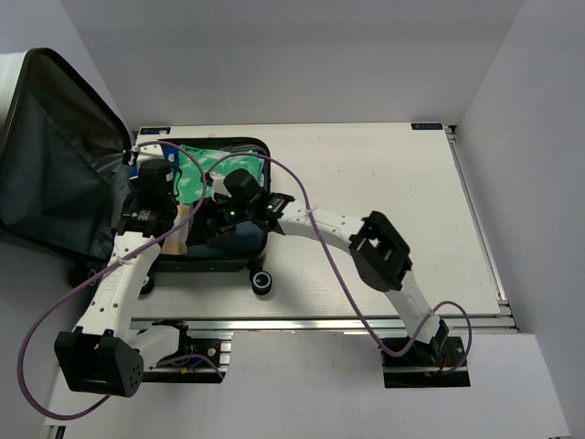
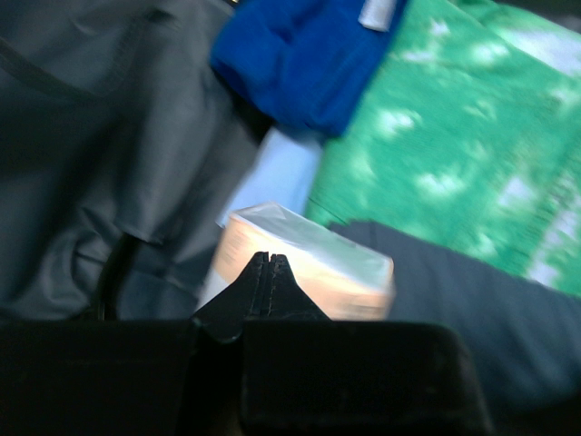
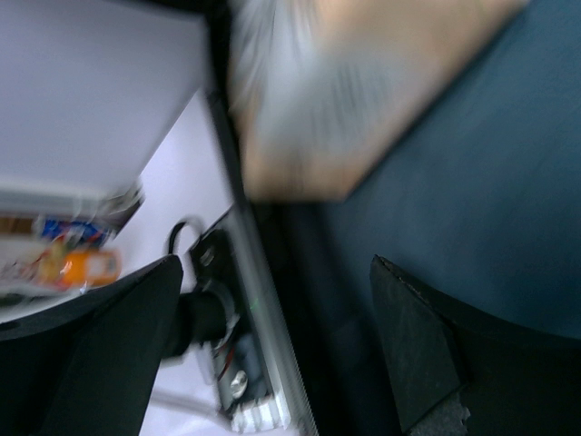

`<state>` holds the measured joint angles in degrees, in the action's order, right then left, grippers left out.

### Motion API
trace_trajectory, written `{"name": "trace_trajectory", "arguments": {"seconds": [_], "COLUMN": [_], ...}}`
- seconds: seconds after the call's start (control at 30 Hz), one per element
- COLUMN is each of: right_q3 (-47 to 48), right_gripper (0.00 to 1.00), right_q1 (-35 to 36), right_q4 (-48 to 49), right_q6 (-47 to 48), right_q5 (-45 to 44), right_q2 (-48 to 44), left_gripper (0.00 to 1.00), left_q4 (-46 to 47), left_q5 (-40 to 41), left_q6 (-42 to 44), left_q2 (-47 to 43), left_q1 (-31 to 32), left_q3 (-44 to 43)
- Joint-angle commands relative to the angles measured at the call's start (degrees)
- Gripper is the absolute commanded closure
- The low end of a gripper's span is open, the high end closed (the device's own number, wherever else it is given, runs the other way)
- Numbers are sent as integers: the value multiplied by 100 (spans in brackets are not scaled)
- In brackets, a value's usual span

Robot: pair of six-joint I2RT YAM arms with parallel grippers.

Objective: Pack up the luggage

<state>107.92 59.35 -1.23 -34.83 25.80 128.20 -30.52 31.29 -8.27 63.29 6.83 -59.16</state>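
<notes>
luggage lies open at nine o'clock on the table, lid raised toward ten. left gripper: tips pressed together, empty, over the tan packet. right gripper: spread wide, empty, above the dark garment. recommendation: seat the packet flat, clear of the rim, before any closing.

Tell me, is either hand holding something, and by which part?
Neither. The left hand is shut on nothing; the right hand is open and empty, both over the luggage.
</notes>
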Motion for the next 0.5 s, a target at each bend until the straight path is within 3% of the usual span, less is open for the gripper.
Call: {"name": "trace_trajectory", "arguments": {"seconds": [0.0,0.1,0.23,0.3,0.33,0.37,0.4,0.47], "right_q3": [-621,-1262,-1440,-1650,-1895,-1993,-2072,-2327], "right_gripper": [11,11,11,11,11,11,11,11], "right_q1": [-2,-178,-442,-556,-582,-661,-653,-714], "right_q4": [772,1020,555,572,650,660,651,633], "right_q6": [82,108,459,460,459,451,459,477], "right_q5": [830,620,391,373,434,452,469,487], "right_q2": [-1164,-1780,-2167,-2396,-2466,-2571,-2624,-2739], "left_gripper": [100,100,99,68,48,11,2,2], "left_q4": [416,337,12,-399,-619,-874,-1311,-1806], "left_q5": [-17,-79,-62,-44,-79,-27,52,289], "left_q6": [204,115,-270,-595,-718,-1076,-1254,-1754], "left_q2": [43,114,236,298,333,429,482,649], "left_q1": [-225,-366,-472,-534,-534,-534,-534,-534], "left_q3": [89,88,-51,-183,-393,-508,-596,-781]}}
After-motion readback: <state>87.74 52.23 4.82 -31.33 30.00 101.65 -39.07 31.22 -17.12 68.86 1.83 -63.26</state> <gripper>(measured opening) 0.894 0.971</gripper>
